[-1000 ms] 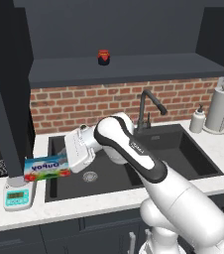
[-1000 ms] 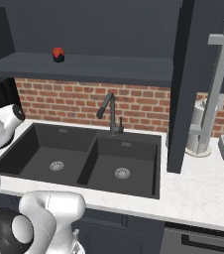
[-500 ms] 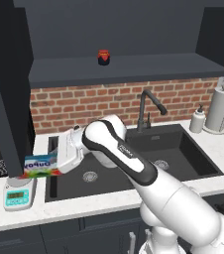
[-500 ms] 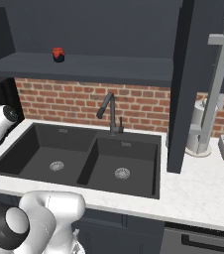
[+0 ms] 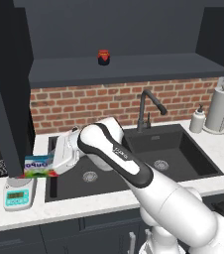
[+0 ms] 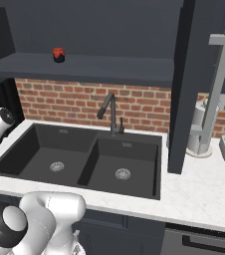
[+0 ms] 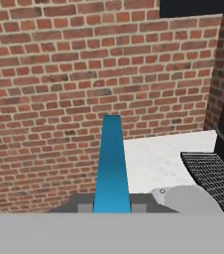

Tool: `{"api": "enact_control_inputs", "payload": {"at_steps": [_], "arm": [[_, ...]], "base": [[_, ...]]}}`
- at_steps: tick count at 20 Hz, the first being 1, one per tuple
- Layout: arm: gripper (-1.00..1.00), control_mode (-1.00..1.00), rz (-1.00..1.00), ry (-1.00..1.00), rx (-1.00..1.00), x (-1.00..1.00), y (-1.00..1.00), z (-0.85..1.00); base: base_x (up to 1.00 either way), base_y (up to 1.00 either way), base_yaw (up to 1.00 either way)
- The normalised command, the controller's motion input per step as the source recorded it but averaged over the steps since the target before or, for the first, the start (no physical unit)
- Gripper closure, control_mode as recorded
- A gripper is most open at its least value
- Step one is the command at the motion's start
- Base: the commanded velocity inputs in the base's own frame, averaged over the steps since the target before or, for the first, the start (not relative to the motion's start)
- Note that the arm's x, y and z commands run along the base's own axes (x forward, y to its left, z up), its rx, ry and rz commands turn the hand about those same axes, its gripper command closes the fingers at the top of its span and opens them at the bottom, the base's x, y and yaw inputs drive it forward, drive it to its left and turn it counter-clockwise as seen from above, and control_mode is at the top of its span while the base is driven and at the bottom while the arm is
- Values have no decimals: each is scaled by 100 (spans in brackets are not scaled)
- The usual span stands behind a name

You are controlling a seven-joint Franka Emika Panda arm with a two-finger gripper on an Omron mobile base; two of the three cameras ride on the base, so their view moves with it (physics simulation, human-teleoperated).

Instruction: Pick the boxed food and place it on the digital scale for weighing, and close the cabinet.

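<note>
Gripper: the white arm's two-finger gripper (image 5: 54, 166) is clenched on the small flat blue box of food with dark blue lettering and a green band (image 5: 38, 165), holding it by its right end.
Boxed food: it hangs just above the scale's top plate, lying roughly level at the left edge of the sink; whether it touches the plate I cannot tell. In the hand view it runs up from the fingers as a narrow blue strip (image 7: 112, 166).
Digital scale: the small light-grey scale with a teal front panel and LCD (image 5: 20, 194) sits on the white marble counter (image 5: 84, 206) left of the sink, near the front edge. Its rounded grey plate (image 7: 191, 200) shows just beside the box in the hand view.
Cabinet: the dark charcoal wall cabinet's door (image 6: 194, 84) stands open, edge-on, with its long silver bar handle (image 6: 215, 94) facing out.
Shelf: a small red-lidded dark jar (image 5: 103, 57) stands on the open dark shelf above the red brick wall (image 5: 109, 106).
Sink: a black double-bowl sink (image 6: 74, 162) with a dark curved tap (image 5: 146, 109).
Right side: a paper-towel roll (image 5: 218, 108) and a soap bottle (image 5: 197, 119) stand on the counter.
</note>
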Motion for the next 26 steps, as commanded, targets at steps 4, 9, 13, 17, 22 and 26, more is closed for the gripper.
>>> {"api": "enact_control_inputs", "payload": {"at_steps": [4,9,13,17,22,26], "arm": [[100,-100,0,4,0,0,0,-8],[100,-100,0,3,0,0,0,-15],[100,-100,0,0,0,1,0,-22],[100,-100,-1,0,0,8,2,-19],[100,-100,-5,0,-1,13,11,-16],[100,-100,-10,0,-4,20,30,-16]], "base": [[0,0,0],[0,0,0],[0,0,0],[0,0,0],[0,0,0],[0,0,0]]}}
